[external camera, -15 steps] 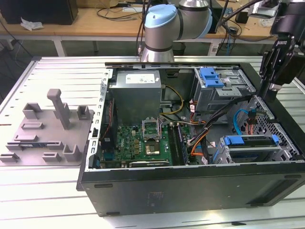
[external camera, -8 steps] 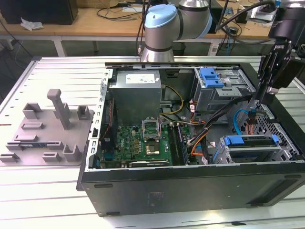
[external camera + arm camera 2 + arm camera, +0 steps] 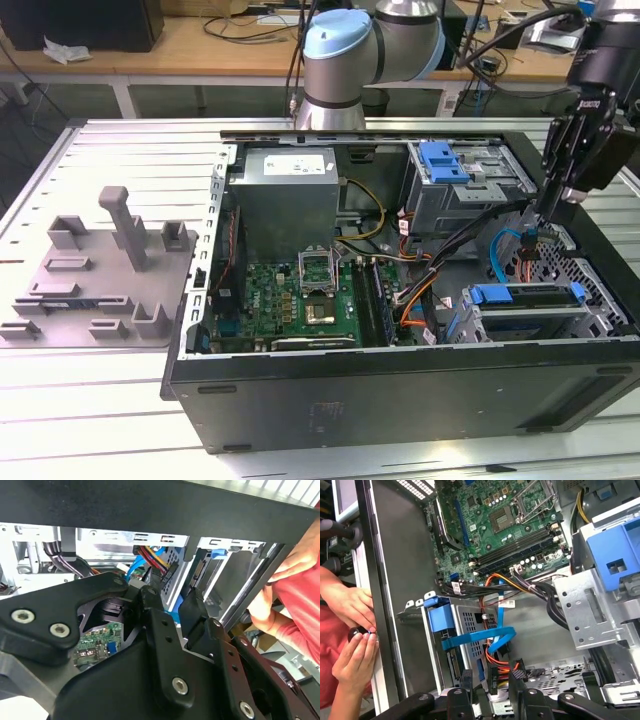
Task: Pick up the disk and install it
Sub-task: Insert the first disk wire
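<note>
disk (image 3: 470,622) sits low in the bay at the front corner of the case (image 3: 400,385), lower part of the exterior view's right. Its blue frame is tucked between the bay's sheet-metal walls. Looks seated or close to it, but that's my read; can't see the far end.

- blue flat cable (image 3: 480,639) loops across the disk's bay. orange and red wires (image 3: 495,661) run to the end nearest the tool, so the connector end faces the open middle of the case, where the cabling is.
- tool (image 3: 491,676): two black fingers partly closed, at that cabled end. Something's likely clamped, with wires under the gap.
- case lies on its side with the panel off, so the bays are open from above, which suits a top-down arm.
- a person's hands (image 3: 347,607) are beyond the case wall, clear of it. They pinch something small and black; can't tell what.

Materials:
- wall of the disk's bay: matte grey metal, finely perforated. The disk's frame is smooth moulded blue plastic with a tab at one corner.
- drive cage (image 3: 470,195): bare stamped steel with punched holes and a blue plastic latch on top.
- power supply box (image 3: 290,200): plain grey sheet metal.
- motherboard (image 3: 300,295): green, with an open socket.
- bench (image 3: 130,150): slotted aluminium. A grey plastic fixture plate (image 3: 110,292) with upright blocks sits at the exterior view's left, well apart from the case's bays.
</note>
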You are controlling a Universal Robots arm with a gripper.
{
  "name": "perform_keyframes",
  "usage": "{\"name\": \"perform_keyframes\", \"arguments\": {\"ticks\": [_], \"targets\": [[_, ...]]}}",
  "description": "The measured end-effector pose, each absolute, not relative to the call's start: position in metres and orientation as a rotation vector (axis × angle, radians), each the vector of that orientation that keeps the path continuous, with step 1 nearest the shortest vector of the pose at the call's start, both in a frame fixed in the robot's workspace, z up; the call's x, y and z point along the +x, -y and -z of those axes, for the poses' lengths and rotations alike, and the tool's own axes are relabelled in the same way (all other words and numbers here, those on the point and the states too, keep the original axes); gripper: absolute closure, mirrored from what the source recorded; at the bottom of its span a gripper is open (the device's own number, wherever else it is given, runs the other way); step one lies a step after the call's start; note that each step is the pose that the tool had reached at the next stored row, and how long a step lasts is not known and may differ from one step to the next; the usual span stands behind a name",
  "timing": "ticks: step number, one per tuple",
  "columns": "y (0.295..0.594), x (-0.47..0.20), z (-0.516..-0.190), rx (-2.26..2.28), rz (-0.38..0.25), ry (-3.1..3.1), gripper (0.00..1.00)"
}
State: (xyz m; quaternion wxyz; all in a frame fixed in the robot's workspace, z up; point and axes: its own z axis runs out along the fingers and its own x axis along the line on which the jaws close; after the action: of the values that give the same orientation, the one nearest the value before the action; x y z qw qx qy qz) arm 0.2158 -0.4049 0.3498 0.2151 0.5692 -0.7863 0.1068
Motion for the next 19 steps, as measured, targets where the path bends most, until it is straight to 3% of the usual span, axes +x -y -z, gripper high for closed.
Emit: {"name": "perform_keyframes", "arguments": {"ticks": [9,10,19], "targets": [[0.4111,0.2159,-0.3476,1.578,-0.298,2.18,0.6],[0.4112,0.2159,-0.3472,1.578,-0.298,2.18,0.67],[0.4112,0.2159,-0.342,1.577,-0.3,2.179,0.67]]}}
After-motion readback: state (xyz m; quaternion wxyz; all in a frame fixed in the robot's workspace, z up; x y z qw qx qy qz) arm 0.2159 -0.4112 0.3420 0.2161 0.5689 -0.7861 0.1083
